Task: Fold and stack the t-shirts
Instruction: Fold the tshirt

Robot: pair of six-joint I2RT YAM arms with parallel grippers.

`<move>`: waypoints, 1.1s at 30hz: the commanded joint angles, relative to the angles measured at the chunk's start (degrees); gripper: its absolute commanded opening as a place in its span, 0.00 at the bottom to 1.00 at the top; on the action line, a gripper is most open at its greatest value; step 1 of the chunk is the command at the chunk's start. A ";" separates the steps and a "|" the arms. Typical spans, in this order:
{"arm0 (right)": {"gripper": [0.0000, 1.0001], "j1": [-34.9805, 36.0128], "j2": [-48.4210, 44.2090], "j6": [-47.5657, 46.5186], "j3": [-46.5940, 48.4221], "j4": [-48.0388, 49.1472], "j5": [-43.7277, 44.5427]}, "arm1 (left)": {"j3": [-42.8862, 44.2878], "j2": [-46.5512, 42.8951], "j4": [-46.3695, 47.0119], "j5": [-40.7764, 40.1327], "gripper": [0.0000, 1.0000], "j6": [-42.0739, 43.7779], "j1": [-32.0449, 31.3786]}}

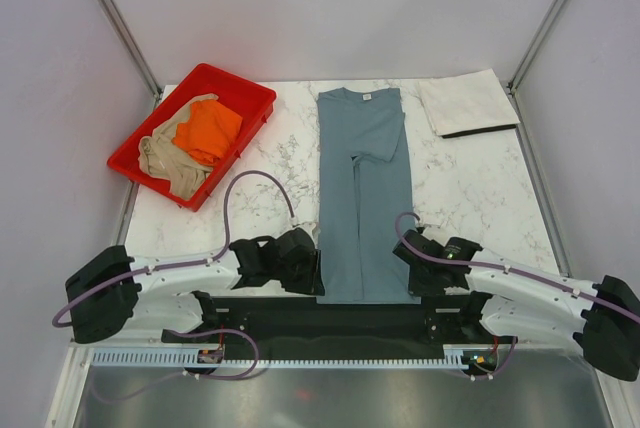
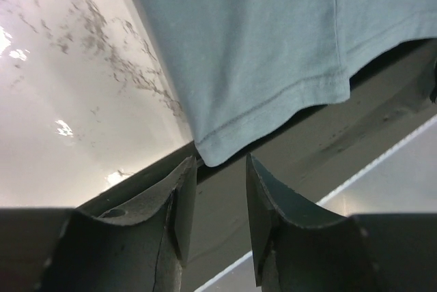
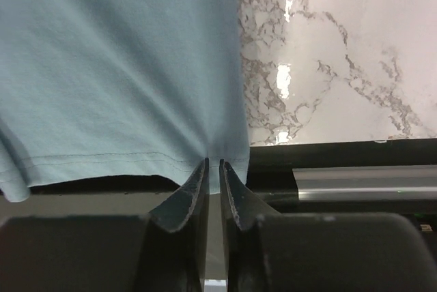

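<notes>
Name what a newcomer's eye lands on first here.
The blue-grey t-shirt, folded into a narrow strip down the middle, with the left pincer and right pincer at its near hem. Then the red tray at far left holding an orange shirt and a tan shirt, and a folded off-white shirt at far right.

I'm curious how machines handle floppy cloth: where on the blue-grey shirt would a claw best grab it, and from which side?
Probably its near hem corners, from the arms' side. The blue-grey shirt lies flat, but that hem overhangs the table's near edge, so a claw can close around it. The right claw is just starting to open there; the left claw is open.
</notes>
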 commanded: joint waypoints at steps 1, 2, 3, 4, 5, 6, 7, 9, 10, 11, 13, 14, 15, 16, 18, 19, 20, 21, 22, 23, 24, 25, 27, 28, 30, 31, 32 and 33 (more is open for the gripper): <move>0.19 0.23 -2.30 0.97 2.43 -1.75 0.31 | -2.28 -1.71 5.35 4.94 0.43 1.52 0.55; 0.22 0.31 -3.35 1.06 1.64 -1.57 -0.04 | -3.42 -1.89 6.58 6.34 0.43 0.99 0.56; 0.30 0.32 -4.14 1.32 1.20 -1.49 -0.22 | -4.04 -2.15 8.16 6.79 0.43 0.81 0.64; 0.34 0.23 -4.93 1.58 0.76 -1.57 -0.49 | -5.00 -2.24 8.78 6.88 0.43 0.55 0.73; 0.38 0.31 -6.51 1.85 -0.03 -1.57 -0.57 | -5.36 -2.15 9.05 7.06 0.43 0.20 0.82; 0.44 0.23 -7.39 2.37 -0.38 -1.57 -0.66 | -5.71 -2.15 9.32 7.06 0.43 0.02 0.99; 0.45 0.31 -8.18 2.72 -0.74 -1.40 -0.75 | -5.97 -1.89 9.58 7.06 0.44 -0.07 1.08; 0.49 0.31 -10.03 3.34 -1.35 -1.22 -0.66 | -6.85 -1.54 10.37 7.32 0.44 -0.15 1.43; 0.50 0.23 -10.30 3.43 -1.53 -1.31 -0.66 | -7.20 -1.19 11.42 7.58 0.44 -0.07 1.61; 0.50 0.23 -10.39 3.60 -1.62 -1.31 -0.66 | -7.38 -0.92 11.95 7.85 0.44 -0.07 1.79; 0.51 0.14 -9.78 3.95 -1.53 -1.31 -0.49 | -7.56 -0.39 13.53 8.03 0.44 0.02 1.96; 0.52 0.23 -9.08 4.04 -1.36 -1.31 -0.49 | -7.64 0.22 14.06 8.46 0.44 0.02 2.05; 0.52 0.23 -8.81 4.31 -1.27 -1.48 -0.23 | -7.73 0.31 14.41 8.81 0.44 0.02 2.40; 0.52 0.23 -8.46 4.83 -1.18 -1.57 -0.14 | -8.08 0.75 15.55 9.25 0.44 -0.07 2.49; 0.52 0.14 -8.72 5.71 -1.27 -1.57 0.39 | -8.43 1.01 16.43 9.43 0.43 -0.33 2.75; 0.52 0.14 -8.81 5.98 -1.27 -1.57 0.39 | -8.78 1.27 16.70 9.69 0.43 -0.50 2.84; 0.52 0.23 -8.81 6.24 -1.27 -1.75 0.48 | -9.05 1.36 17.22 9.78 0.42 -0.59 2.84; 0.52 0.23 -8.89 6.24 -1.27 -1.75 0.57 | -9.05 1.80 17.23 9.70 0.41 -0.68 3.02; 0.52 0.31 -8.98 6.33 -1.27 -1.75 0.48 | -9.31 1.80 17.23 9.61 0.40 -0.77 3.02; 0.52 0.14 -9.24 6.42 -1.27 -1.75 0.65 | -9.32 1.89 17.23 9.43 0.36 -0.94 3.10; 0.52 0.23 -9.33 6.68 -1.35 -1.84 0.48 | -9.40 2.07 17.23 9.26 0.34 -1.03 3.19; 0.52 0.14 -9.51 7.03 -1.44 -2.10 0.39 | -9.49 2.15 17.23 9.17 0.31 -1.12 3.19; 0.53 0.14 -9.51 7.99 -1.62 -2.19 -0.13 | -9.58 2.33 17.23 9.34 0.19 -1.30 3.46; 0.54 0.31 -9.42 8.44 -1.62 -2.71 -0.40 | -9.58 2.16 17.14 9.87 0.13 -1.56 3.63; 0.60 0.23 -9.51 10.01 -1.62 -3.15 -0.49 | -9.84 1.02 16.62 10.40 0.02 -1.82 4.16; 0.61 0.23 -9.95 10.37 -1.70 -3.42 -0.40 | -10.02 0.49 16.44 10.31 0.02 -2.35 4.42; 0.62 0.23 -10.21 10.63 -1.79 -3.42 -0.40 | -10.28 -0.30 16.09 10.22 0.02 -2.53 5.21; 0.62 0.14 -10.39 11.07 -1.88 -3.51 -0.23 | -10.89 -1.09 15.56 10.22 0.02 -2.61 5.65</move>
